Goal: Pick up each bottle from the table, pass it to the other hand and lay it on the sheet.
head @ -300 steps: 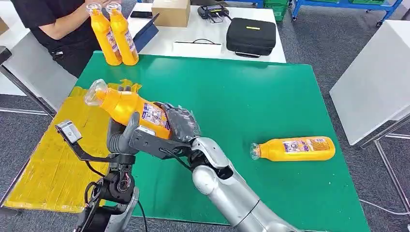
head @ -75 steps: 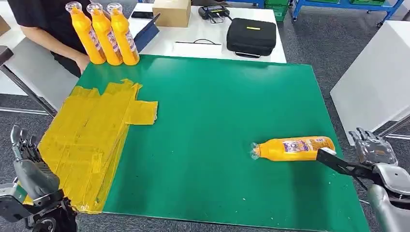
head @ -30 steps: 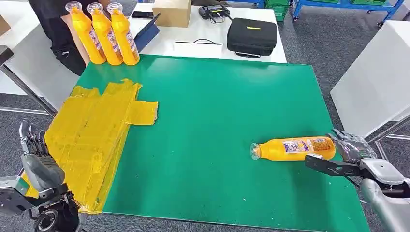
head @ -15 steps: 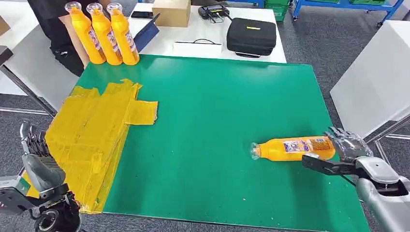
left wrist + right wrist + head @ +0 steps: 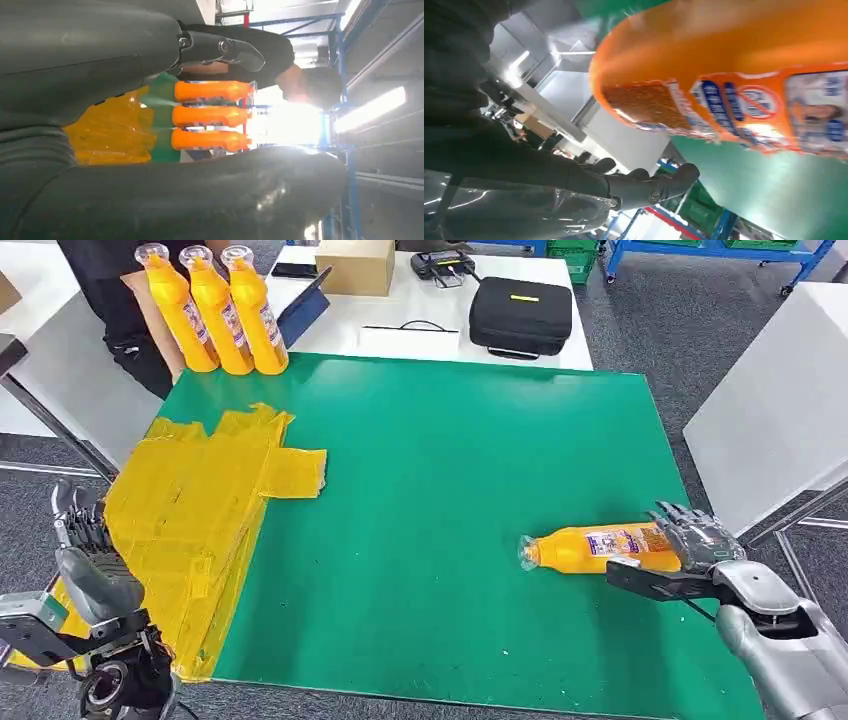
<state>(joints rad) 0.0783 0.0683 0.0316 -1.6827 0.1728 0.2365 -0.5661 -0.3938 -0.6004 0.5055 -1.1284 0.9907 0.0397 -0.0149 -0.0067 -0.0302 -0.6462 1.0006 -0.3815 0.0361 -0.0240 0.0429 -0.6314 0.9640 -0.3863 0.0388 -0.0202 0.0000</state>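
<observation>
Bottle lying at our right hand

Head view: we see the bottle [image 5: 600, 549] on its side on the green table [image 5: 450, 490], its base close to our right hand [image 5: 690, 538], whose fingers are spread over that end and grip nothing. Our left hand [image 5: 85, 550] hovers open beside the yellow sheet [image 5: 190, 520].

Left wrist view: three upright bottles [image 5: 210, 115] stand beyond the sheet.

Right wrist view: the bottle's base sits just beside our open fingers [image 5: 654, 186].

Head view evenly bright; left wrist view glare-washed; right wrist view blurred

Orange bottle [image 5: 600, 549] lies sideways, well apart from yellow sheet [image 5: 190, 520]
</observation>
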